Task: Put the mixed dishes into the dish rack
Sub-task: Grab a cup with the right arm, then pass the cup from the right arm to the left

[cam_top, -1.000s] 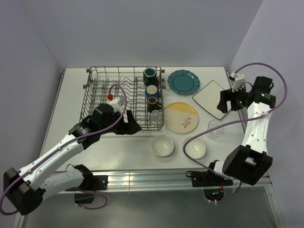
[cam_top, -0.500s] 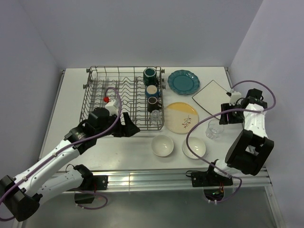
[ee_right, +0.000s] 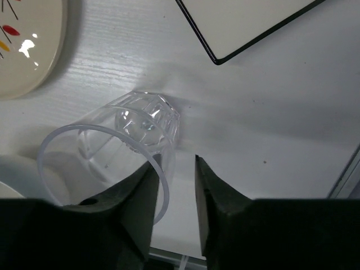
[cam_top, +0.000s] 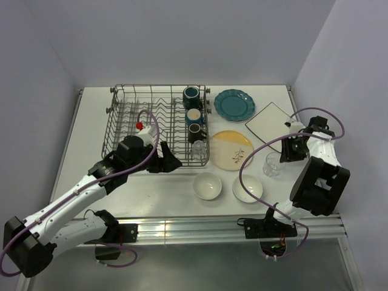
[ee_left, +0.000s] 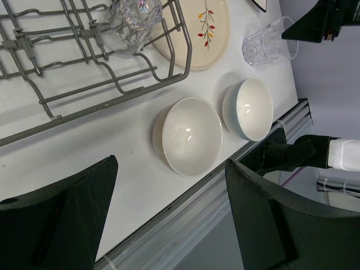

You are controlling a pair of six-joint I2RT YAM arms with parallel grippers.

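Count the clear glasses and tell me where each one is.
2. One glass sits in the dish rack, at its near right corner. The other glass stands on the table, right of the leaf-sprig plate. None else shows.

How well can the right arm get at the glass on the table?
Probably yes: the right gripper is right at the glass, its rim wall between the parted fingers, and nothing stands in the way.

Clear faceted glass (ee_right: 140,126), glossy white bowls (ee_left: 188,135), grey metal wire rack (ee_left: 112,84), matt, perhaps wood-grained table (ee_right: 270,112).
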